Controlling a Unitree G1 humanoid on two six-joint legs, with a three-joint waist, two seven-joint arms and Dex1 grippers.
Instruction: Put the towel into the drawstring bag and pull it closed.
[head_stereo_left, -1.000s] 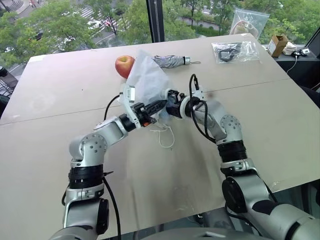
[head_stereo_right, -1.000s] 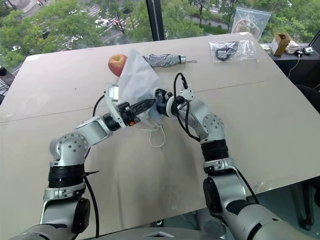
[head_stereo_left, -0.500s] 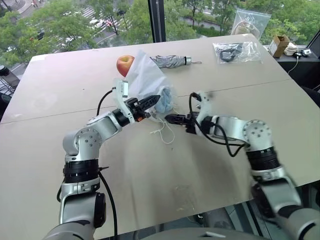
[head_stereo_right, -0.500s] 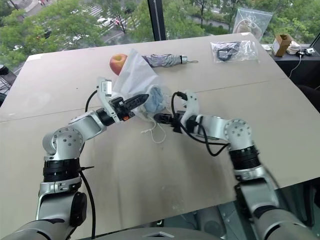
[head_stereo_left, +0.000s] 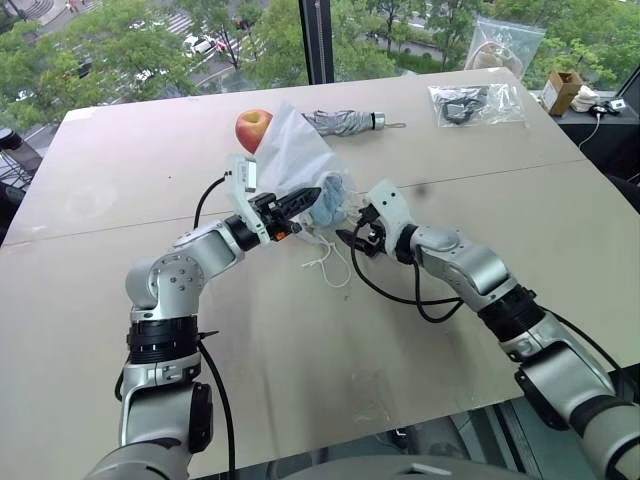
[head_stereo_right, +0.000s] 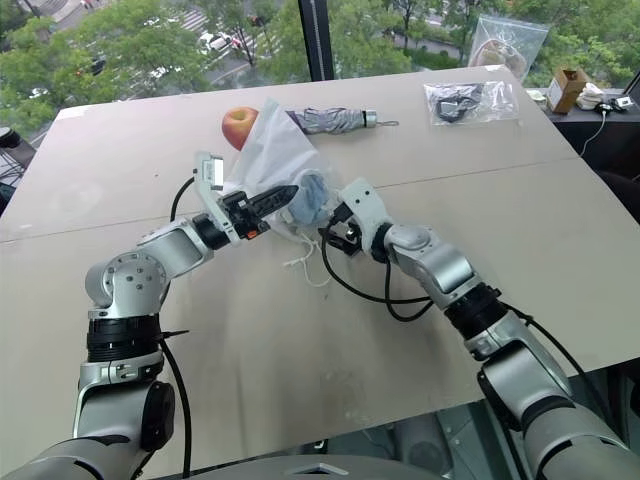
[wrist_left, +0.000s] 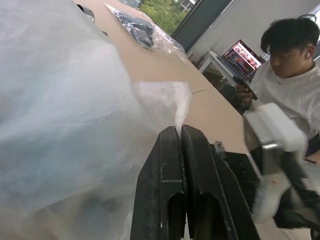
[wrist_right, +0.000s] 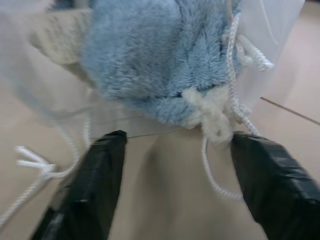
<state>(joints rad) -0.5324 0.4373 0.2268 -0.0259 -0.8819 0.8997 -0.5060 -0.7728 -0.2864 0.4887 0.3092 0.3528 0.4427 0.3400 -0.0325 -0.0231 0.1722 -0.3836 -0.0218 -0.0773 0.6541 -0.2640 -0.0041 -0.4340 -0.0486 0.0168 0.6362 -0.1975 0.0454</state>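
Centre of the head views: drawstring bag (head_stereo_left: 290, 160) held up off the beige table (head_stereo_left: 300, 340), its white semi-sheer fabric rising to a peak toward the upper middle of the frame. Pinched at its edge between the pressed-together fingers of the left gripper (wrist_left: 181, 131), jaws fully closed on the thin cloth. Inside the bag's lower right part, seen through the fabric: the light-blue towel (wrist_right: 150, 55), bunched and fluffy. Thin white cords (head_stereo_left: 325, 265) dangling below the bag onto the tabletop.

Just right of the bag, near centre frame: right gripper (wrist_right: 175, 145), fingers spread apart with a clear gap, nothing between them, pointing at the towel-filled bottom and the knotted cord end.

Upper middle of the frame, behind the bag: a red-yellow apple (head_stereo_left: 253, 129) and a grey folded umbrella (head_stereo_left: 343, 122) lying on the table. Upper right: clear plastic bags (head_stereo_left: 475, 102) with dark contents, and a small cardboard box (head_stereo_left: 560, 90) at the far edge. Table made of two panels with a seam running across. Beyond it, a large window (head_stereo_left: 150, 40) with a dark vertical frame, green trees and a street below. In the left wrist view, upper right: a seated person (wrist_left: 295, 85) in a white shirt.
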